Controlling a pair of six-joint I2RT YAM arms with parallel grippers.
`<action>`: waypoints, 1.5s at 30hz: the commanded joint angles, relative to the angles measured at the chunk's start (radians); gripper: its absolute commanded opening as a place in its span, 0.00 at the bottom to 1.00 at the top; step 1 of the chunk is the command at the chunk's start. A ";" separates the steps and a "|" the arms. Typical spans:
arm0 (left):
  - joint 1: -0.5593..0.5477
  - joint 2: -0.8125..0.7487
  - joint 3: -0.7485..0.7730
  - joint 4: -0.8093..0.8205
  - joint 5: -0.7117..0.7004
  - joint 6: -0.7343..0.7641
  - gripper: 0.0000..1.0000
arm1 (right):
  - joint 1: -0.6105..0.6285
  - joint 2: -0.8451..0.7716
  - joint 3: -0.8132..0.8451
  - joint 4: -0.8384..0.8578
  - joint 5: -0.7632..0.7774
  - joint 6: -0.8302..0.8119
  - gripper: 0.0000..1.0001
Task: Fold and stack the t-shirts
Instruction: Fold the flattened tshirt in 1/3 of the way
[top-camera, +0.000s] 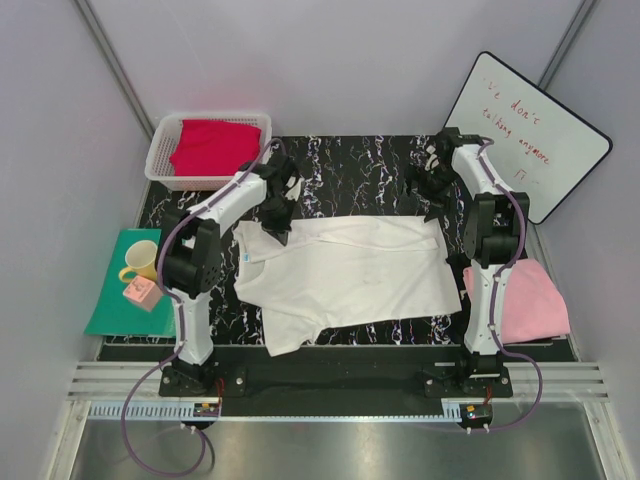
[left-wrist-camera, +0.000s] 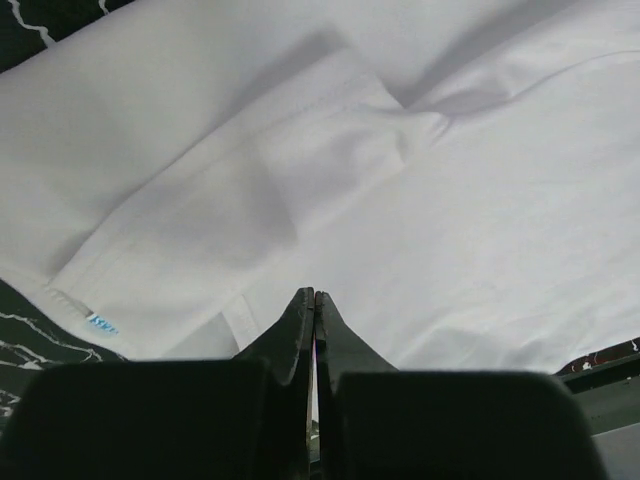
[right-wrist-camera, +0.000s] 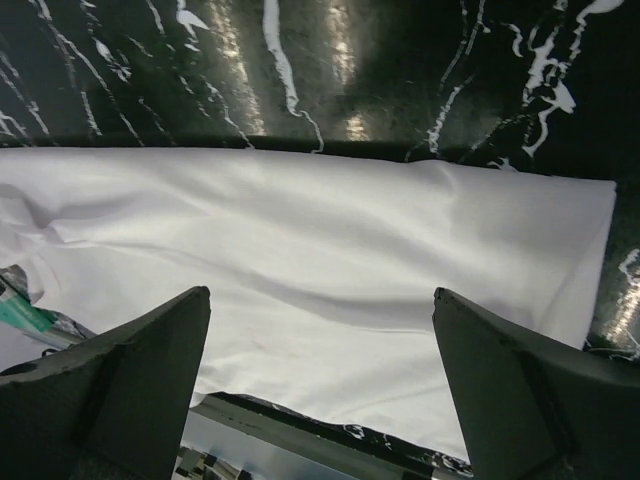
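The white t-shirt (top-camera: 350, 270) lies spread flat on the black marble table (top-camera: 350, 170), its neck with the blue label (left-wrist-camera: 100, 322) to the left. A sleeve is folded onto its body in the left wrist view (left-wrist-camera: 250, 190). My left gripper (top-camera: 277, 222) hovers over the shirt's far left shoulder; its jaws (left-wrist-camera: 315, 296) are shut with no cloth seen between the tips. My right gripper (top-camera: 432, 205) is open (right-wrist-camera: 320, 292) above the shirt's far right hem (right-wrist-camera: 330, 230). The red t-shirt (top-camera: 212, 145) lies in a basket. The pink t-shirt (top-camera: 530, 300) lies folded at the right.
A white plastic basket (top-camera: 160, 150) stands at the back left. A teal mat (top-camera: 110, 305) on the left bears a yellow mug (top-camera: 140, 262) and a small pink box (top-camera: 140, 292). A whiteboard (top-camera: 530, 125) leans at the back right.
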 joint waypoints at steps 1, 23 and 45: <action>0.004 -0.066 0.085 0.017 -0.055 -0.028 0.00 | -0.003 -0.018 0.049 0.026 -0.128 -0.002 1.00; 0.005 0.332 0.435 -0.012 0.004 -0.030 0.00 | -0.003 0.040 0.097 0.024 -0.137 0.007 1.00; -0.110 -0.013 0.007 -0.026 -0.002 -0.017 0.00 | -0.003 0.077 0.106 0.023 -0.162 0.015 1.00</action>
